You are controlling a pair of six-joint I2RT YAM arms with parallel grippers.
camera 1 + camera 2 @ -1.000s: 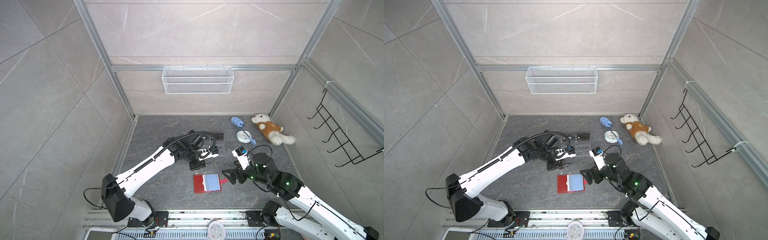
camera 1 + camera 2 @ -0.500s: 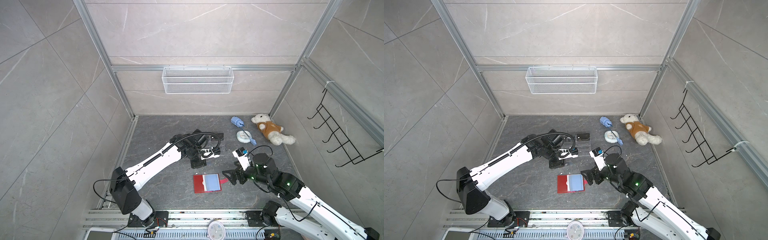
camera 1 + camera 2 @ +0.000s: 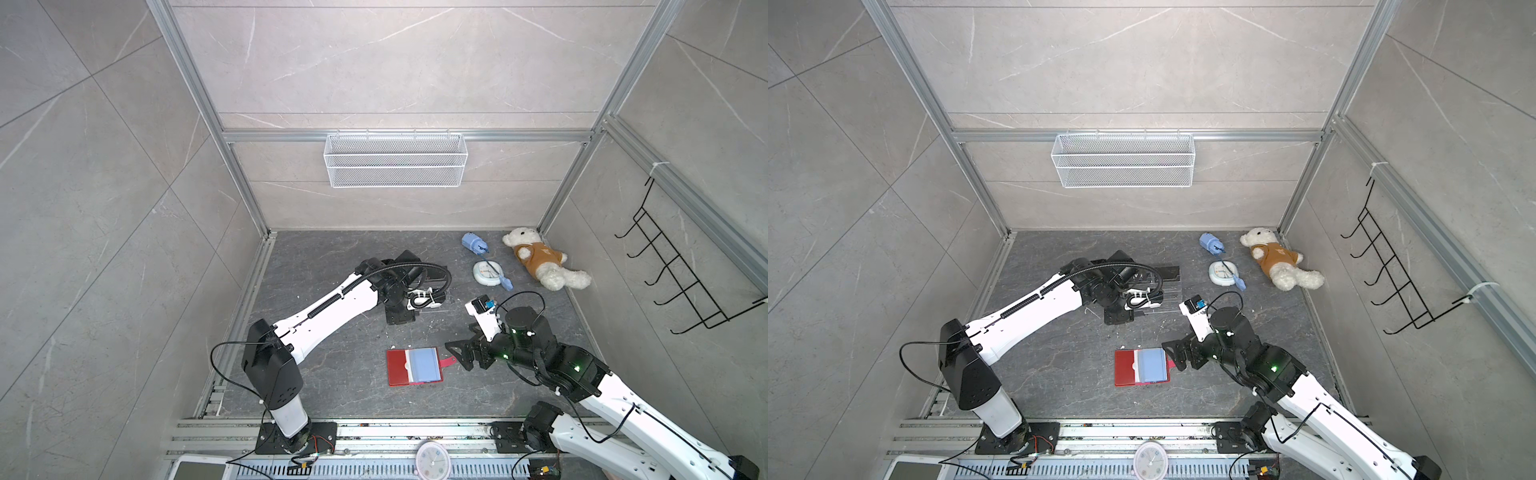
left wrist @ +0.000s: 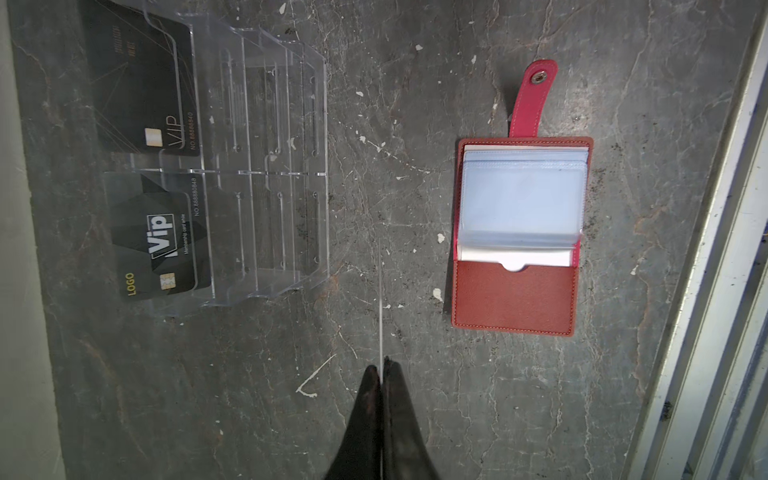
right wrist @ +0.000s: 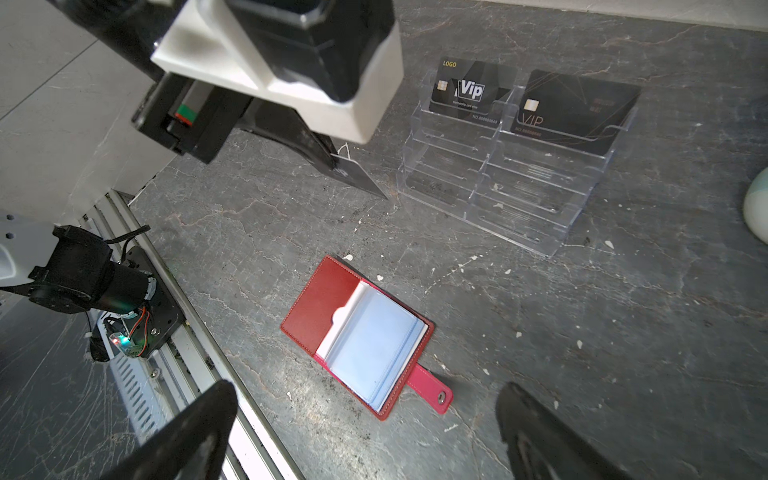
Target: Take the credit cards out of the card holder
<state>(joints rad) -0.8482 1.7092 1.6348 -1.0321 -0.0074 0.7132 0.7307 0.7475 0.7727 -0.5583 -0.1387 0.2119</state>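
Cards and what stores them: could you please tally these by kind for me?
Red holder: 1
Clear stand: 1
Cards: 3 (Vip card and gold-lined card in the stand, held card in the shut left end effector)
Total: 5

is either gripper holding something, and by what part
The left gripper pinches a black card by one edge, the rest sticking out free. The right gripper is open, holding nothing.

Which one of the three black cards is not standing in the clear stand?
The third card, pinched by the shut left gripper; the "Vip" card and the gold-lettered card both stand in the clear stand.
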